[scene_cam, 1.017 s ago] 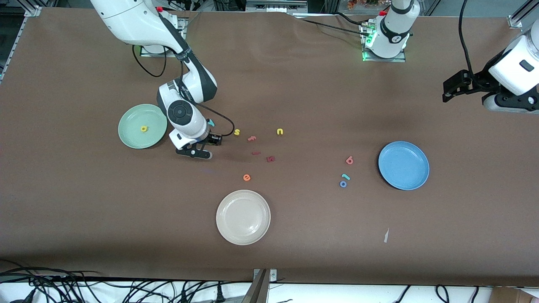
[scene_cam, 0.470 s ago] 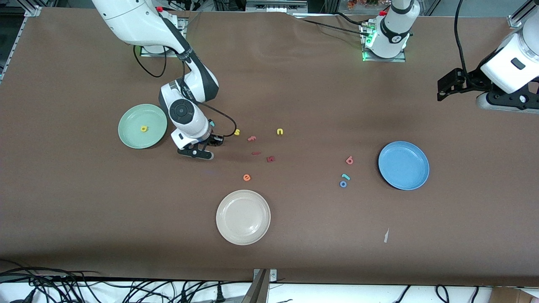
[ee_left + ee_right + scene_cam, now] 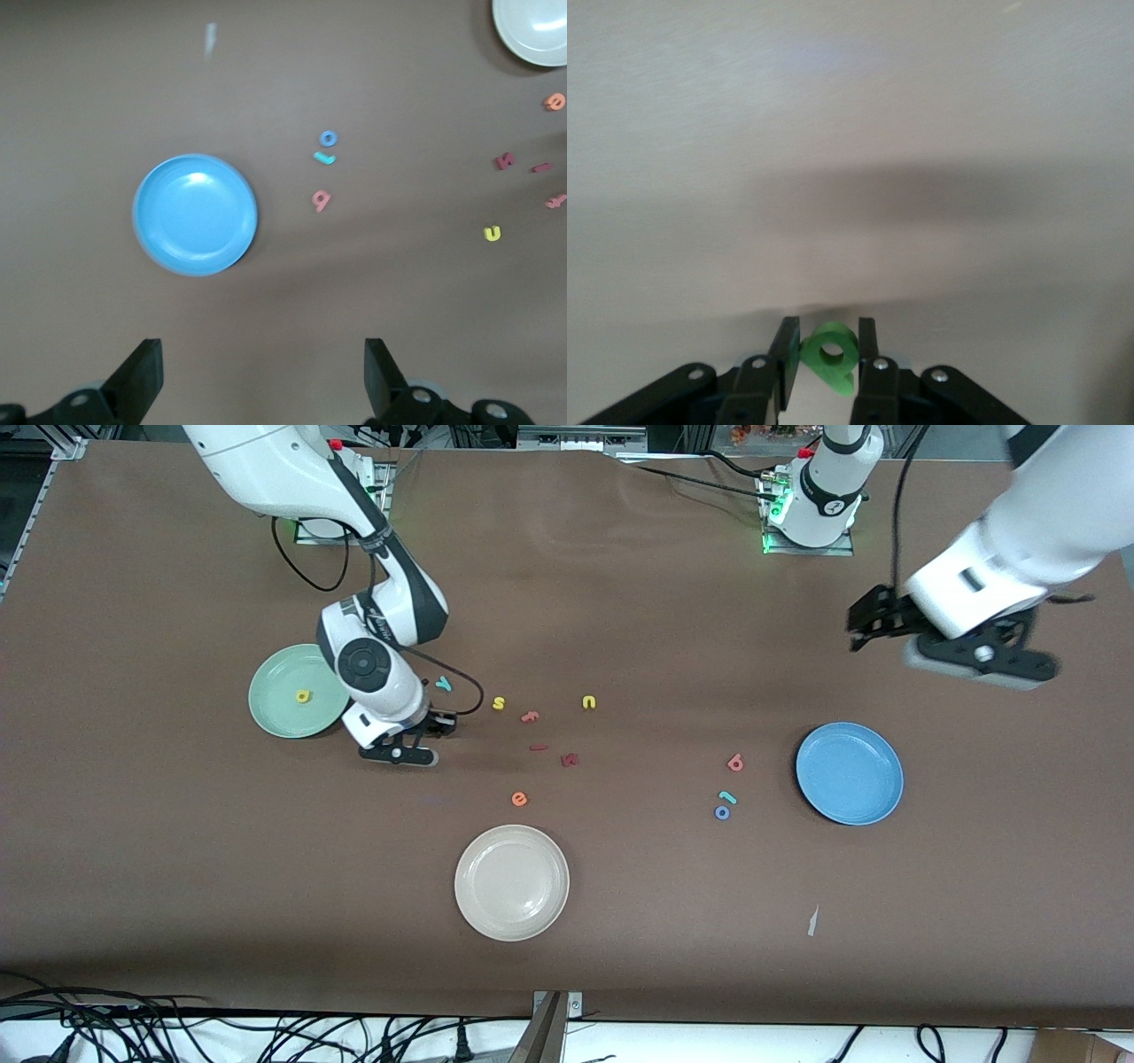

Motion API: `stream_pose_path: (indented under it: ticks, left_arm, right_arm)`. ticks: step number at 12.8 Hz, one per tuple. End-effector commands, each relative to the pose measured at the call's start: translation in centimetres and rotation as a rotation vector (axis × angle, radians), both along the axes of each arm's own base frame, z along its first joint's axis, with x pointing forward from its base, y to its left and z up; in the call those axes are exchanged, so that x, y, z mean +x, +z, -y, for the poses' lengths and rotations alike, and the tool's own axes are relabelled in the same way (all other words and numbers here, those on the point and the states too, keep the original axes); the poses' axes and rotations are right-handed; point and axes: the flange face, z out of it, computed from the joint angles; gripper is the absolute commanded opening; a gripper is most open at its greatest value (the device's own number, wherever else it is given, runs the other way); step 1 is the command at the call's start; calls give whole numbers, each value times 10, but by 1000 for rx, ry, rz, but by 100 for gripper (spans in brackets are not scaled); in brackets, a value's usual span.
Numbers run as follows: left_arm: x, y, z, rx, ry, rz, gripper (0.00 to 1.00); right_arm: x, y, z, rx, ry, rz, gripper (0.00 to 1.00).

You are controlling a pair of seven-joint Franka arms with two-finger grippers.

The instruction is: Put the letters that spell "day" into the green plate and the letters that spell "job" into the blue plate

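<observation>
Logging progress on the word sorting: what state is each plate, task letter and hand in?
green plate: holds yellow "a"
blue plate: holds nothing
green "d": gripped
teal "y": on table
"j", "o", "b": on table
right hand: shut on "d"
left hand: open

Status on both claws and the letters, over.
Right claw shut on green foam "d", beside mint-green plate. Left claw open, above the table near blue plate. Nothing in the way.

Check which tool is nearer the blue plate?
Left. The left tool hangs open over the table beside the blue plate; the right tool, gripping the green letter, is beside the green plate.
</observation>
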Motion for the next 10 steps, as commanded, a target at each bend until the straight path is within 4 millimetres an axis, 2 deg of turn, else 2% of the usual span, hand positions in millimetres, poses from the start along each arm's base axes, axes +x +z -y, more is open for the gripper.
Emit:
stream_pose_path:
  ticks: [1, 2, 3, 4, 5, 6, 8, 9, 10]
  left_arm:
    - [3, -58, 18, 4, -35, 5, 100]
    - [10, -88, 21, 3, -41, -10, 100]
    - [20, -124, 34, 3, -56, -31, 100]
    - [27, -153, 37, 9, -62, -59, 100]
    - [32, -167, 40, 15, -69, -56, 100]
    - [34, -173, 39, 14, -66, -56, 100]
    - [41, -204, 41, 14, -61, -75, 100]
    - [47, -218, 35, 14, -56, -77, 100]
    - [51, -230, 27, 17, -50, -89, 100]
  right_arm:
    - [8, 39, 57, -19, 122, -57, 9]
    - [7, 45, 81, -23, 145, -79, 9]
    - [0, 51, 100, -22, 162, -86, 9]
    - [-11, 51, 116, -20, 174, -105, 9]
    - [-21, 48, 135, -20, 171, -120, 9]
    - [-33, 43, 147, -18, 173, -132, 9]
    - [-43, 30, 165, -23, 145, -144, 9]
    - [-48, 23, 175, -26, 139, -160, 9]
    - [-56, 16, 177, -27, 136, -166, 25]
